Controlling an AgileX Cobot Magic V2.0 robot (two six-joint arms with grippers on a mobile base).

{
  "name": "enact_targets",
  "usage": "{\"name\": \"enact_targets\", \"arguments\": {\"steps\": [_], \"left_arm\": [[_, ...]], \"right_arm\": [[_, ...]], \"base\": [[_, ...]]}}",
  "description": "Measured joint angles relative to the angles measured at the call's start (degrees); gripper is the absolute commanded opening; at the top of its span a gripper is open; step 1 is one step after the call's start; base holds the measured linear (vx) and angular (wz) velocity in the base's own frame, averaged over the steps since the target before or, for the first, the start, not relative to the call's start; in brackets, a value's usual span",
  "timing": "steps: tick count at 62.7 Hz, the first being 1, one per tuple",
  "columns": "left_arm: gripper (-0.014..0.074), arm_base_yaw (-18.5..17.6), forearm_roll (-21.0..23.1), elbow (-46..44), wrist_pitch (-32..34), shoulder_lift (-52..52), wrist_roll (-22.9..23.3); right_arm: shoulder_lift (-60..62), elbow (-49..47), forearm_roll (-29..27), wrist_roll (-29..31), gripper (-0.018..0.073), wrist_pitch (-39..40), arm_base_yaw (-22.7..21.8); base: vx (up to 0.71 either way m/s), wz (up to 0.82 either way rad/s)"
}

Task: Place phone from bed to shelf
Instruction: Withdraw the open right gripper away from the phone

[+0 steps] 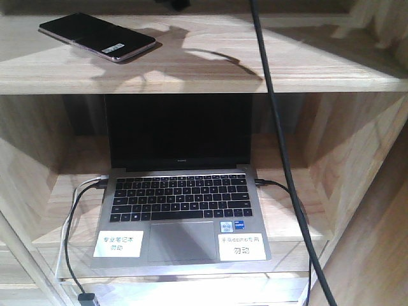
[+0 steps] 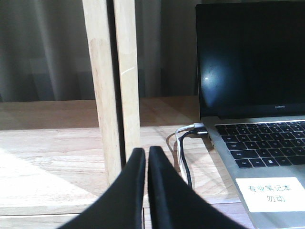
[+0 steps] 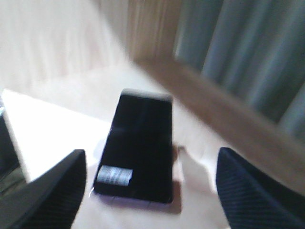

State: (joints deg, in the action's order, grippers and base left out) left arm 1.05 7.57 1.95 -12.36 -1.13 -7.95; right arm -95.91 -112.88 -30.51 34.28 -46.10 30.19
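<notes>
The phone (image 1: 97, 37) lies flat on the upper board of the shelf (image 1: 268, 67), screen side up, near the left end of that board and directly above the compartment that holds the open grey laptop (image 1: 185, 204). Judging by this, the placing looks done or nearly so. In the right wrist view the right tool (image 3: 150, 183) hangs just over the phone (image 3: 139, 148) with its 2 fingers (image 3: 52, 191) spread wide on either side — not touching it, though the picture is blurred. The left tool (image 2: 142, 191) has its fingers pressed together, holding nothing, low in front of a shelf upright (image 2: 112, 86) beside the laptop.

As for handling, the phone is probably light, thin and stiff, with a glossy face that will slip under a loose pinch and could crack if dropped. The better hold is likely across its 2 long pinkish edges near the middle, clear of the small white barcode sticker (image 1: 115, 47) — flat on the board, it offers little edge to get under.
</notes>
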Motion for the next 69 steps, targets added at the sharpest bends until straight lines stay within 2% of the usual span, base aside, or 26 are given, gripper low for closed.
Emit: {"name": "enact_targets", "arguments": {"steps": [12,36,49,65,69], "left_arm": [[0.0001,0.0,0.0,0.0,0.0,0.0,0.0],[0.0001,0.0,0.0,0.0,0.0,0.0,0.0],[0.0001,0.0,0.0,0.0,0.0,0.0,0.0],[0.0001,0.0,0.0,0.0,0.0,0.0,0.0],[0.0001,0.0,0.0,0.0,0.0,0.0,0.0]], "right_arm": [[4.3,10.2,0.0,0.1,0.044,3.7,0.0],[24.7,39.6,-0.6,2.0,0.0321,24.6,0.0],[35.7,50.1,-0.6,2.9,0.02,26.6,0.0],[49.8,60.5,-0.7,3.1,-0.0008,26.8,0.0],[53.5,63.0,-0.7,3.1,-0.0013,26.8,0.0]], "base": [[0.0,0.0],[0.0,0.0],[0.0,0.0],[0.0,0.0],[0.0,0.0]]}}
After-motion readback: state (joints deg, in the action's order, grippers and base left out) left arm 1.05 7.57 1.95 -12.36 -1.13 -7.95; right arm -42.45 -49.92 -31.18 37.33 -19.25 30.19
